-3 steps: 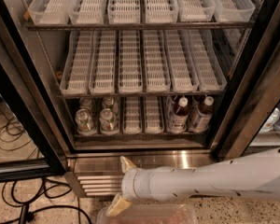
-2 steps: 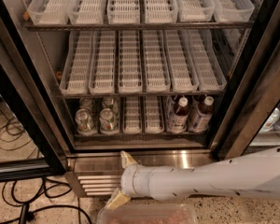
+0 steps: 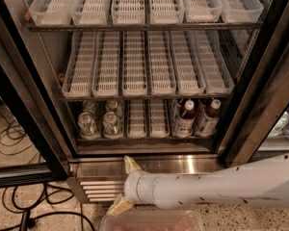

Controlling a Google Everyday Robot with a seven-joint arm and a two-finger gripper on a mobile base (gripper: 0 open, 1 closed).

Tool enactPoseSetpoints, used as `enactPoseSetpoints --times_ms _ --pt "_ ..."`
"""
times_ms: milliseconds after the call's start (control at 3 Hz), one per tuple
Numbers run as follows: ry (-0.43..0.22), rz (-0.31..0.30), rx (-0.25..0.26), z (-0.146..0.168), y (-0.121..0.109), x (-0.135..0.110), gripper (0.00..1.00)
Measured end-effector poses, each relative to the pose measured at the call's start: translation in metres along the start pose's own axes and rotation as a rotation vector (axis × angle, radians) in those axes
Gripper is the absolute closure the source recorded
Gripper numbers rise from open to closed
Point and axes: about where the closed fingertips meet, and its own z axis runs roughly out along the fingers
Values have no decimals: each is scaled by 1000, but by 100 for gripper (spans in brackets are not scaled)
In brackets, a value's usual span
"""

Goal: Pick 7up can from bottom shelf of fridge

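Your gripper (image 3: 119, 184), jaws wide and empty, hung low before the fridge (image 3: 52, 81), and the upright 7up can (image 3: 111, 124) stood farther in, slightly left.

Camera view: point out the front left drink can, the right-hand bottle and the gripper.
front left drink can (image 3: 88, 122): camera view, its silver top.
right-hand bottle (image 3: 207, 123): camera view, its label.
gripper (image 3: 120, 185): camera view, between its fingers, in front of the fridge grille (image 3: 97, 188).

Gripper (image 3: 121, 186) low centre, fingers (image 3: 131, 164) splayed wide.

Two capped bottles (image 3: 185, 121), black floor cables (image 3: 25, 219)
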Motion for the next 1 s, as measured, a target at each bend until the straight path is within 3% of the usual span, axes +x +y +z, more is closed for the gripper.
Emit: enactPoseSetpoints --times_ms 333,1000 --pt "-66 17 66 12 -7 -6 0" --pt "-220 85 304 24 -38 -27 0"
